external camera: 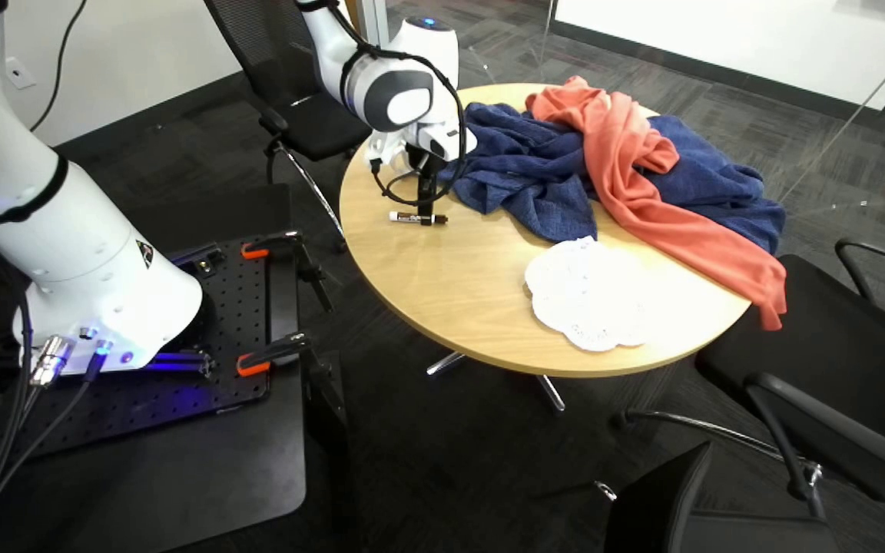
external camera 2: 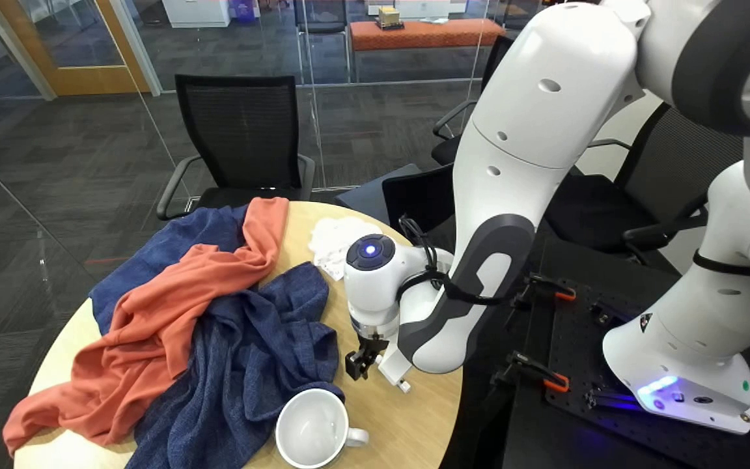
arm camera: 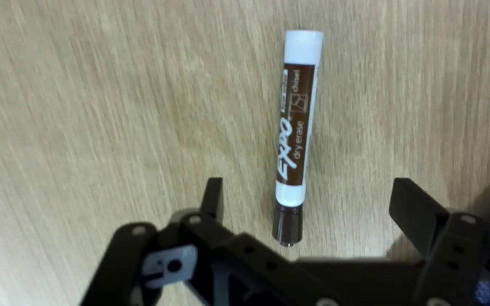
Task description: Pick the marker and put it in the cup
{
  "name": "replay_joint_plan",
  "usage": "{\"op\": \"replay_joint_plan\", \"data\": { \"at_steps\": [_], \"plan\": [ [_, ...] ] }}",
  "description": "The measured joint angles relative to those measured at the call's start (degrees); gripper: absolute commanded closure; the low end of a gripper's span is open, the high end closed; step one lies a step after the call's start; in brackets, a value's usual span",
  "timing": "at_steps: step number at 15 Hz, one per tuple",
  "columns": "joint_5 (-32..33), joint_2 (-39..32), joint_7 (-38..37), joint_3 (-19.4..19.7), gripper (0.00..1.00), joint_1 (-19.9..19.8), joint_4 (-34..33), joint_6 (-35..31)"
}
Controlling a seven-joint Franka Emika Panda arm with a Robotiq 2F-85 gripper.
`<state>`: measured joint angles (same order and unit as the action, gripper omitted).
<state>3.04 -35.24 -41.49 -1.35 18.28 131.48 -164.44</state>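
Observation:
The marker, white with a brown label and dark brown cap, lies flat on the table in the wrist view (arm camera: 298, 127) and in an exterior view (external camera: 404, 218). My gripper (arm camera: 307, 187) is open, pointing down, with one finger on each side of the marker's cap end. The marker sits closer to the left finger in the wrist view and touches neither. The gripper (external camera: 427, 220) looks low, near the table surface. It also shows in an exterior view (external camera 2: 357, 368), where the marker is hidden. The white cup (external camera 2: 312, 428) stands upright beside the blue cloth.
The round wooden table (external camera: 458, 284) carries a crumpled dark blue cloth (external camera: 515, 169) next to the gripper, with an orange cloth (external camera: 634, 169) over it. A white scalloped mat (external camera: 588, 292) lies toward the table edge. Black chairs (external camera 2: 238, 130) stand around.

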Motion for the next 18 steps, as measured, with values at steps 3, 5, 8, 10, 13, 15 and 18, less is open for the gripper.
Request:
{"op": "replay_joint_plan", "data": {
  "at_steps": [3, 5, 8, 10, 13, 15, 18],
  "plan": [
    [-1.63, -0.46, 1.23, 0.19, 0.26, 0.00, -0.22, 0.00],
    [-2.31, -0.79, 2.01, 0.37, 0.42, 0.01, -0.33, 0.00],
    [-2.52, -1.23, 2.04, 0.66, 0.66, 0.02, -0.40, 0.00],
    [-2.67, -1.48, 2.05, 0.76, 0.81, 0.02, -0.49, 0.00],
    [-3.05, -1.57, 2.06, 0.79, 1.00, 0.02, -0.58, 0.00],
    [-3.49, -1.46, 2.40, 0.73, 0.95, 0.02, -0.60, 0.00],
    [-4.07, 0.22, 5.52, 0.36, 0.95, -0.01, -0.38, 0.00]
  ]
}}
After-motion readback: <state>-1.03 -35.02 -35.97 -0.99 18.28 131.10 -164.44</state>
